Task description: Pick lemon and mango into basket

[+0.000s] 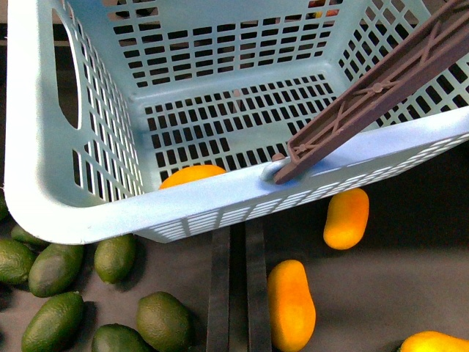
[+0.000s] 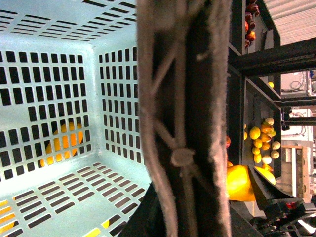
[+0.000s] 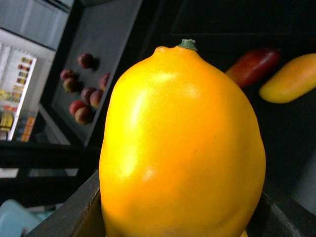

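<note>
The lemon (image 3: 182,143) is clamped in the right gripper (image 3: 180,212). Behind the handle (image 2: 182,123) of the basket (image 2: 49,187), closure of the left gripper (image 2: 148,227) cannot be determined.

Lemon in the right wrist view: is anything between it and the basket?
Perhaps the handle. It slants over the right part of the opening of the basket; the rest is open. The lemon fills its view, so its path cannot be traced.
</note>
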Available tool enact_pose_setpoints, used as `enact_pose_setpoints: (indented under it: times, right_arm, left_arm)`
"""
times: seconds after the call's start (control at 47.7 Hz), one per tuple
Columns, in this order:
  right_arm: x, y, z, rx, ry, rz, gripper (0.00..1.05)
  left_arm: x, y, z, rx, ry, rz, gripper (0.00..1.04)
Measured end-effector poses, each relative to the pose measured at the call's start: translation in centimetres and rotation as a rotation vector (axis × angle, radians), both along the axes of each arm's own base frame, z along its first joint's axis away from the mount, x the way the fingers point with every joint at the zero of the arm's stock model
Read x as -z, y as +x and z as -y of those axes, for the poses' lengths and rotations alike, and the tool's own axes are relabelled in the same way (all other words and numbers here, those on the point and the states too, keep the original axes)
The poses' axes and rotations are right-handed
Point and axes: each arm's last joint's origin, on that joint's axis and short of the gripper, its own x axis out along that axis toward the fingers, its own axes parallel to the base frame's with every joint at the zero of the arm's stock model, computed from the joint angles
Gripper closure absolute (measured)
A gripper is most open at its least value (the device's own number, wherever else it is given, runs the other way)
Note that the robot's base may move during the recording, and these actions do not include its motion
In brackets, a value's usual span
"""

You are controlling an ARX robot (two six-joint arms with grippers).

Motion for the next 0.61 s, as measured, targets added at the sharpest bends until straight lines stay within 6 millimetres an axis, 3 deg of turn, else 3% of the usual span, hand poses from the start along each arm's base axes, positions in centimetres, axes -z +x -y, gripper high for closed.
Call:
enact_pose_setpoints:
  times: [0.315, 0.608]
  right_arm:
    - [-2.4, 3.5, -8.3, -0.285, -0.139, 0.056, 0.44]
    - [-2.2, 6.0, -11.1, -0.377, -0.211, 0.033, 0.44]
  left_arm:
    - [0.0, 0.0, 0.0, 0.001, 0.000, 0.000, 1.00]
    - [0.0, 0.0, 0.0, -0.003, 0.002, 0.002, 1.00]
